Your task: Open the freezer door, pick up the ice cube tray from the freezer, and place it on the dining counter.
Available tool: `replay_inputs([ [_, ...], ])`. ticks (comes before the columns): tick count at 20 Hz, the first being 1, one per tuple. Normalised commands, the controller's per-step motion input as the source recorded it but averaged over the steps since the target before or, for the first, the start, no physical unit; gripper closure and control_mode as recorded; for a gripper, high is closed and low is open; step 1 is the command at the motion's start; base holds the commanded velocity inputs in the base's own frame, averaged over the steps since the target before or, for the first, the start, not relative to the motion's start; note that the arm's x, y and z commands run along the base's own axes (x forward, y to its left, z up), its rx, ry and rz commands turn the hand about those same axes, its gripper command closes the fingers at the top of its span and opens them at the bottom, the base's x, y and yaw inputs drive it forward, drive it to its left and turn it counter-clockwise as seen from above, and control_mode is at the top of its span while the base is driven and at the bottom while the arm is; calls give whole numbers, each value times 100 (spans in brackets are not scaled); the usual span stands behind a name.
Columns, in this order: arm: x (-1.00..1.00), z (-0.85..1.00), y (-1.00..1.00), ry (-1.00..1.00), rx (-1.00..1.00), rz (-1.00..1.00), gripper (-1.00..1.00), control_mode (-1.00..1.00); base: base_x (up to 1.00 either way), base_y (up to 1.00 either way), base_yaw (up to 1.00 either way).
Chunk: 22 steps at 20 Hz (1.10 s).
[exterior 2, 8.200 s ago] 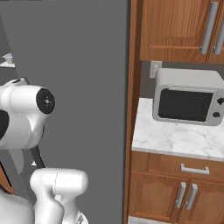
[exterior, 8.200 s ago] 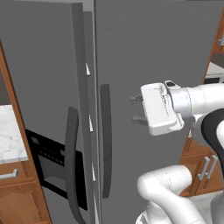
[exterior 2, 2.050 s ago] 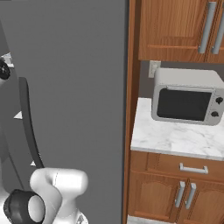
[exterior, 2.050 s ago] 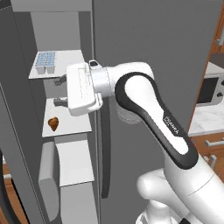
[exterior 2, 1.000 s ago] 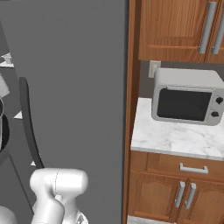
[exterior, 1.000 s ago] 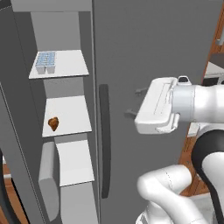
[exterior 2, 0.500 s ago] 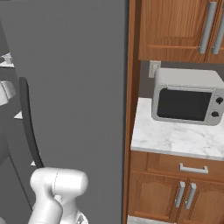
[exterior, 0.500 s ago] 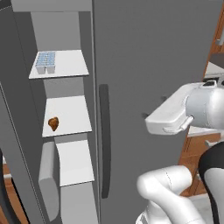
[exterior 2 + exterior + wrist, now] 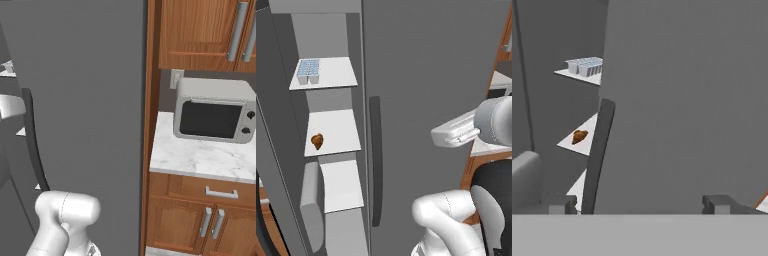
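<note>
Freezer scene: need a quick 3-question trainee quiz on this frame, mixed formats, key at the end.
1. True or false: the freezer door is open.
2. On which shelf does the ice cube tray sit? A) top B) middle C) bottom
3. Fill in: the gripper is ____ and holds nothing.

Key:
1. True. The white shelves show inside the freezer.
2. A. The tray is on the top shelf; a small brown food item lies on the shelf below.
3. Open. The fingers stand wide apart, facing the closed fridge door.
</note>
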Motion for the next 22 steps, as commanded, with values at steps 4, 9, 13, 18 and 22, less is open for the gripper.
replay_inputs([
  [4, 0, 0, -80, 4, -4, -27, -100, -100, 0, 0, 0],
  [9, 4, -25, -59, 0, -1, -12, -100, -100, 0, 0, 0],
  [13, 18, -34, -25, 0, 8, -6, -100, -100, 0, 0, 0],
  [18, 3, -24, -1, -2, 17, -15, -100, -100, 0, 0, 0],
  [22, 5, 0, 3, 0, 11, -20, -100, -100, 0, 0, 0],
])
